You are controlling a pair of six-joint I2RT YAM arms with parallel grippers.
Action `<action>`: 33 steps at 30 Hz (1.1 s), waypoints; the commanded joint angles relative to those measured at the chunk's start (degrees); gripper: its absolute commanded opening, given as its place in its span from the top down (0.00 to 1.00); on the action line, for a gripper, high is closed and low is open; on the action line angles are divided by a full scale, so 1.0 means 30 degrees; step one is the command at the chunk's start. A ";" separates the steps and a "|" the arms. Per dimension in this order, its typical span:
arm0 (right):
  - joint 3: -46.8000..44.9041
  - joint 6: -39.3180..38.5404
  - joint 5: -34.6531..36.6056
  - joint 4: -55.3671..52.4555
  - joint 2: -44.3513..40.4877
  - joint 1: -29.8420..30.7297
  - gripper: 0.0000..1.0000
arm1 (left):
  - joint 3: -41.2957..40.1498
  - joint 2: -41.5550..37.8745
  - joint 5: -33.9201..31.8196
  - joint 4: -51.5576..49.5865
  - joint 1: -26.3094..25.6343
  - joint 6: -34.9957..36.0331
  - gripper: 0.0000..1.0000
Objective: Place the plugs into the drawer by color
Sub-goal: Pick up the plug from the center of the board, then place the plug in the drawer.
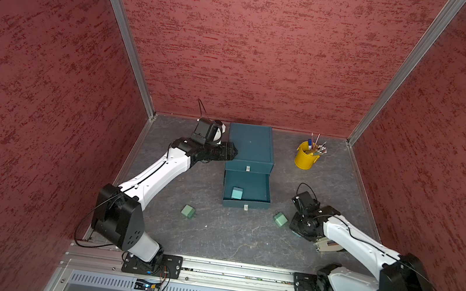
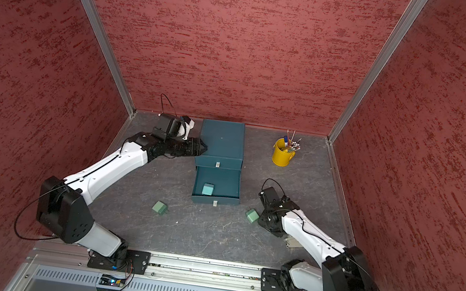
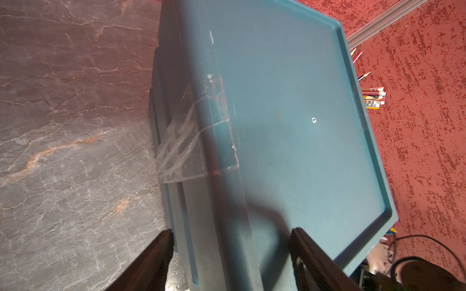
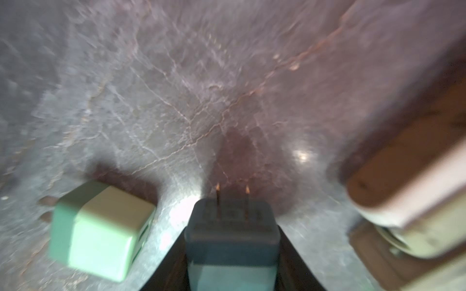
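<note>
One teal plug (image 4: 232, 241) clamped in right claw (image 4: 232, 226), prongs forward; open drawer (image 1: 258, 186) at claw's ten o'clock, right arm nearer; left claw (image 3: 232, 231) open astride chest (image 3: 302, 138) edge.

A robotics lab test cell: 3 red textured walls (image 1: 268, 50) in aluminium framing (image 1: 124, 34) enclose a grey stone-look worktop (image 1: 228, 237), with 2 white arms (image 1: 157, 173) bolted to a metal rail (image 1: 239, 271).
</note>
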 commanded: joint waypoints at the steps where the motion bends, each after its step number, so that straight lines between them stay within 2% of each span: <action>1: 0.1850 -0.0534 0.1660 -0.2348 -0.2110 -0.0051 0.83 | 0.0008 0.0041 -0.0627 -0.1133 0.0162 0.0270 0.24; 6: 0.4181 -0.1774 0.1692 -0.3326 -0.4722 0.0536 0.84 | 0.0042 0.0221 -0.0560 -0.1127 0.0191 0.0214 0.24; 10: 0.6240 -0.2153 0.1187 -0.2663 -0.4833 0.1854 0.86 | 0.0035 0.0213 -0.0538 -0.1101 0.0187 0.0290 0.24; 16: 0.9486 -0.2576 0.2829 -0.1472 -0.2917 0.6017 0.87 | -0.0040 0.0042 -0.0766 -0.1081 0.0305 0.0477 0.24; 21: 1.1133 -0.2933 0.4044 -0.0717 -0.0880 0.8398 0.88 | -0.0054 0.0015 -0.0829 -0.1104 0.0338 0.0532 0.24; 33: 1.1185 -0.2316 0.3736 0.1050 0.2072 0.9288 0.87 | -0.0023 0.0114 -0.0676 -0.1113 0.0338 0.0478 0.24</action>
